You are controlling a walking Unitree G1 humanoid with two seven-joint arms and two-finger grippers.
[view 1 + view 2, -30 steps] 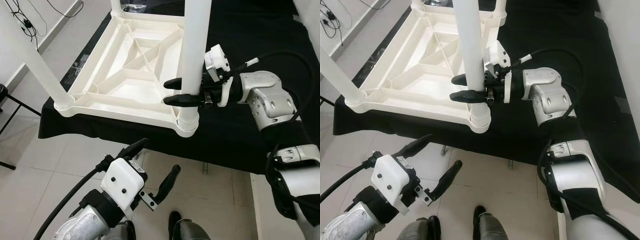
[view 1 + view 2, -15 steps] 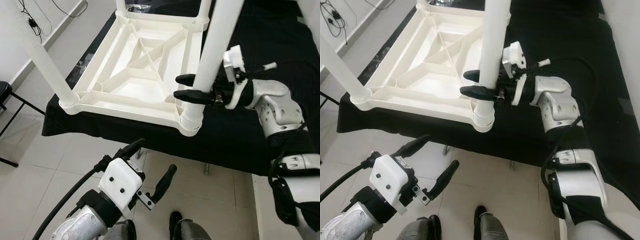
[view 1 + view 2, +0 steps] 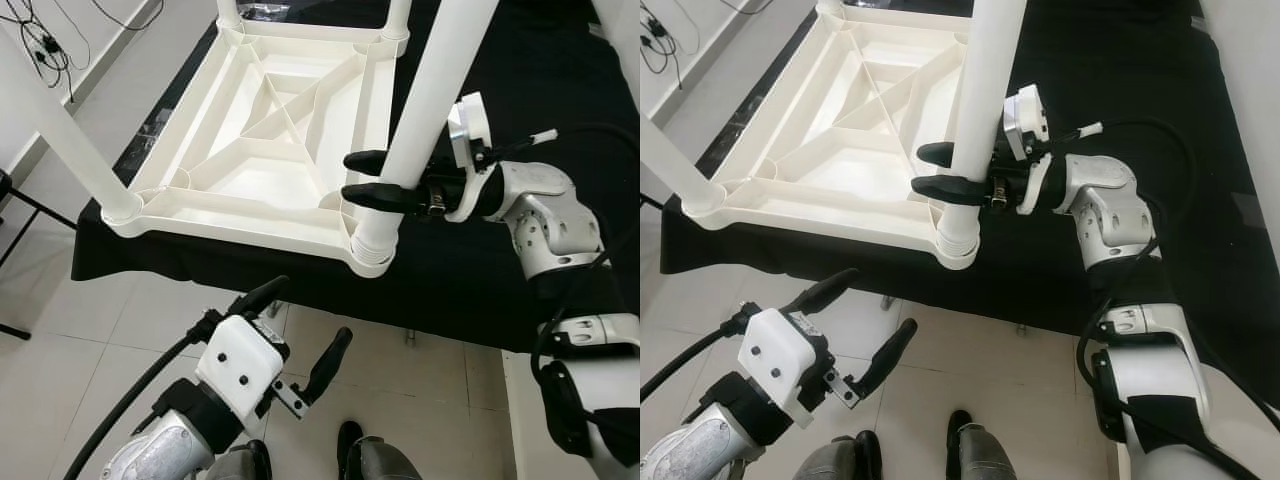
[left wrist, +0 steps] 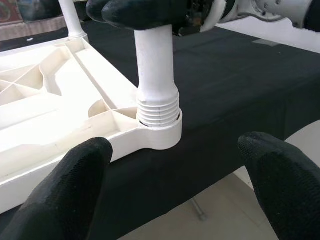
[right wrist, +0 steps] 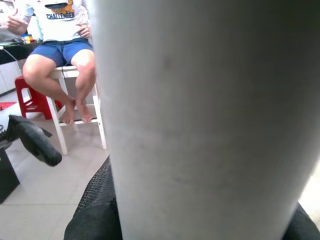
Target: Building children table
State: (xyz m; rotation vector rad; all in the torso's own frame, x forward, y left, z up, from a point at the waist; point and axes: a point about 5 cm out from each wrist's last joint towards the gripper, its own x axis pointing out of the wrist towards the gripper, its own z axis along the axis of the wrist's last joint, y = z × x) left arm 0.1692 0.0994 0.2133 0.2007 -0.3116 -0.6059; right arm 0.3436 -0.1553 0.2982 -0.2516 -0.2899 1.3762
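The children's table is a white moulded-plastic piece lying upside down on a black cloth that drapes over the surface carrying it. Its underside faces up: a square frame with a raised rim, crossed by thin diagonal ribs that meet in the middle and cut the panel into triangular pockets. The table's near edge runs close along the near edge of the cloth.

Smooth round white legs rise from round sockets at the table's corners. The leg at the near right corner stands in its socket and leans slightly to the right. Its lower end is ringed with fine ridges where it enters the collar, which the left wrist view shows clearly. Another leg stands at the near left corner.

The right gripper reaches in from the right, its two long, matte black fingers pinching the near right leg from both sides a little above the socket. The left gripper hangs low over the pale tiled floor, in front of the cloth's near edge, its fingers spread wide and holding nothing.

In the right wrist view a person sits on a white stool in the background.
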